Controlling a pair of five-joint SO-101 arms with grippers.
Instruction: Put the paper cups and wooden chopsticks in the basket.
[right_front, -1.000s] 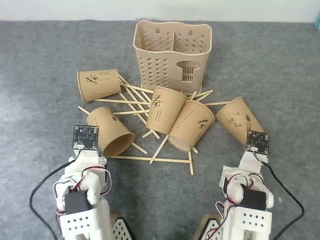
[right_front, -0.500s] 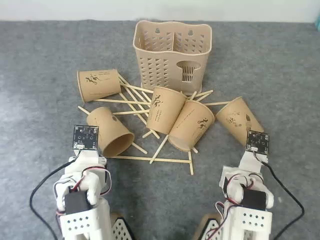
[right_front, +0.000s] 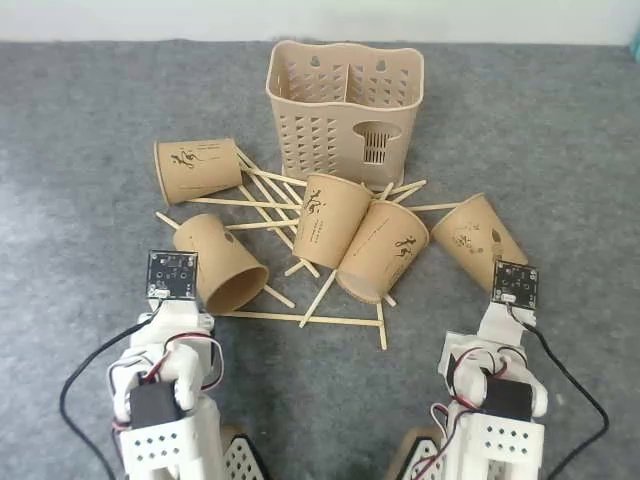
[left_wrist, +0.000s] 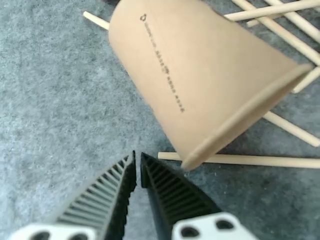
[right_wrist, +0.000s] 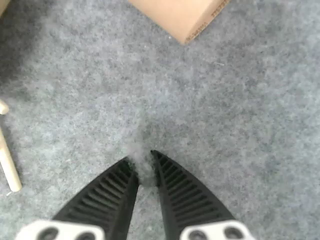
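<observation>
We found both claws low over the grey mat (right_front: 90, 120) at its near side, neither holding anything. The left claw (left_wrist: 138, 160) had its jaws closed to a thin slit above bare mat, just short of the nearest cup (left_wrist: 200, 85). The right claw (right_wrist: 142, 159) was likewise drawn together on nothing, with the right-hand cup (right_wrist: 180, 15) ahead of it. We saw nothing inside the basket (right_front: 320, 140), which stood upright at the far side. The five paper cups (right_front: 330, 220) lay on their sides in front of it, tangled with the scattered chopsticks (right_front: 300, 318), several of which ran underneath cups. We judged the trouble would come from that tangle. A claw going forward with its jaws closed would shove the nearest cup, and a cup lying on its side across sticks would probably roll and drag the sticks out of place. A hard squeeze could crush a thin paper wall, while a light one might let the tapered cup slip out. The chopsticks lay flat on the soft mat, so we expected the jaws to skate over them or snag the pile. Any stick pinned under a cup would tip that cup if pulled. The basket looked light, and its inside was divided, so a cup lowered off-centre might catch the rim or nudge the basket away.
</observation>
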